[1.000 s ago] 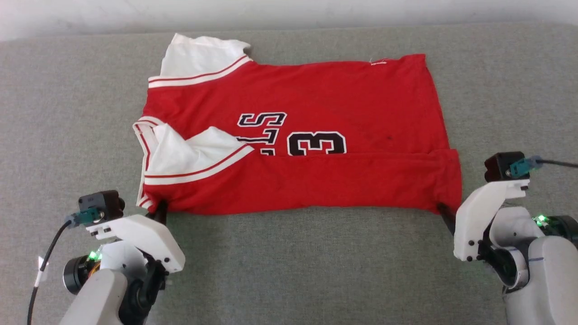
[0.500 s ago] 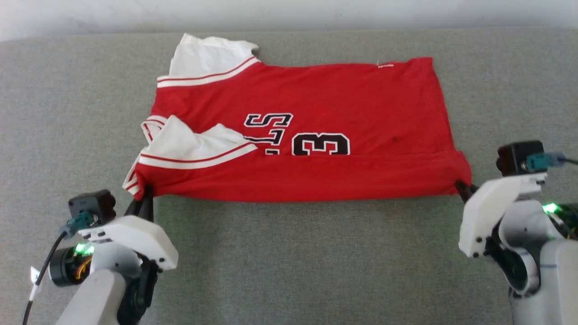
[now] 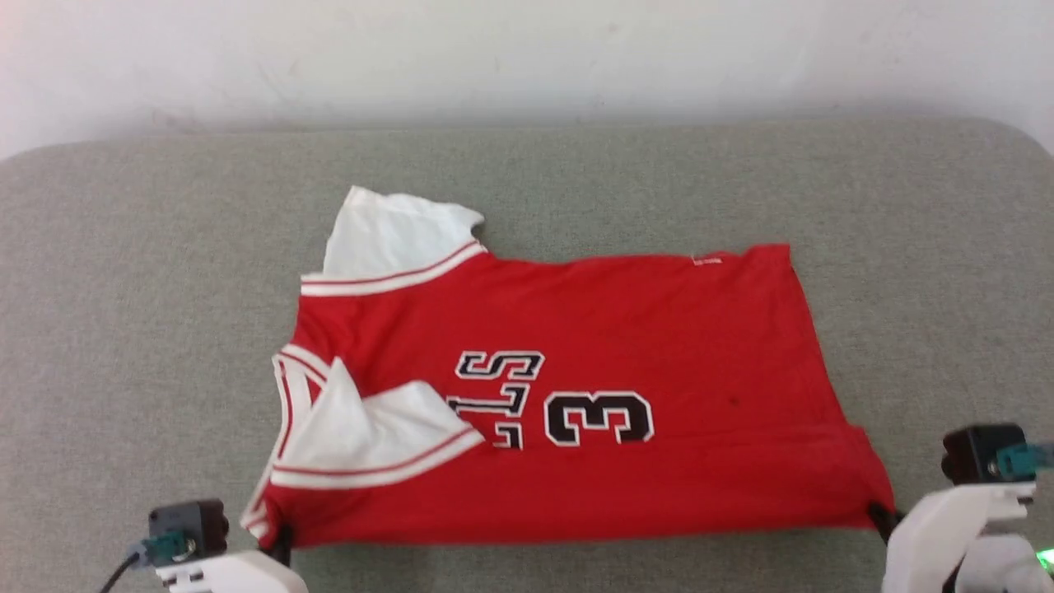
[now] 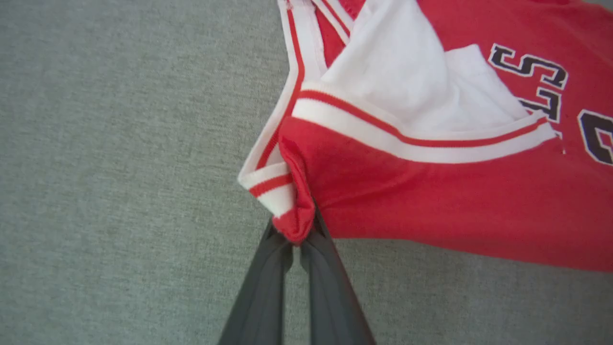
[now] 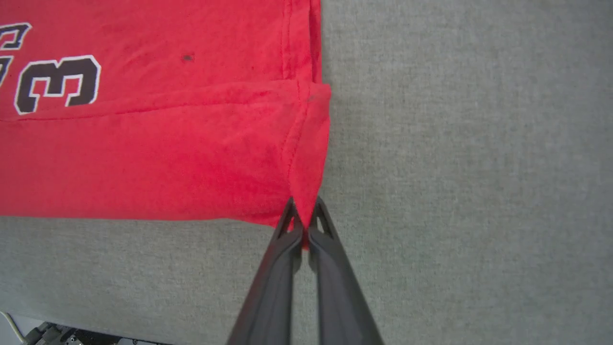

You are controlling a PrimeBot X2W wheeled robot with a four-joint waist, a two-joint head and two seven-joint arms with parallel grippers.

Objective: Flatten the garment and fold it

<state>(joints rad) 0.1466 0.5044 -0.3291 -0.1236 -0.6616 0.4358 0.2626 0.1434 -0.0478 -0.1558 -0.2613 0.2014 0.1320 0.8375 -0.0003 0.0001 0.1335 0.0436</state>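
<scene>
Pretty sure the left gripper [image 4: 299, 235] and right gripper [image 5: 302, 226] each clamp a near corner of the red jersey [image 3: 617, 329], which runs sideways between them.

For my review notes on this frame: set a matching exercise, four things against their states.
Things: 1 left gripper; 2 right gripper; 3 far white sleeve; 4 near white sleeve.
States: a folded onto the red front, covering part of the lettering; b shut on the garment's hem corner; c lying out on the grey surface; d shut on the corner beside the striped trim.
Pairs: 1-d; 2-b; 3-c; 4-a.
</scene>
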